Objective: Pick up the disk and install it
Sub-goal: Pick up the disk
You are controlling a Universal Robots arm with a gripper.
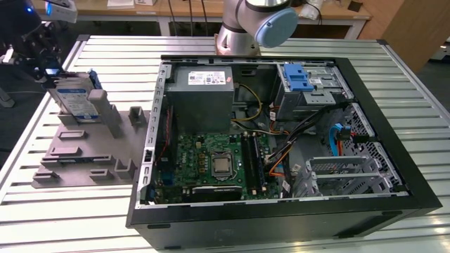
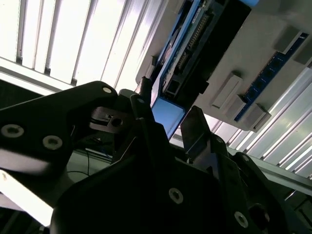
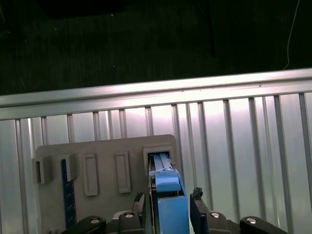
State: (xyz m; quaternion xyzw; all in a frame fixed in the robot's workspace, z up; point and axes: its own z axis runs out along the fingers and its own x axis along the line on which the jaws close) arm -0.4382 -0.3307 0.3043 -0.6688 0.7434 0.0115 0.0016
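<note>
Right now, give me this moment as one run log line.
phase: pick | disk: upright in grey fixture slot | gripper: straddling disk, grip unconfirmed | computer case: open, disk not installed

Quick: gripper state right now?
Gripper: at the disk standing in the grey holder; open or closed cannot be told.
</note>
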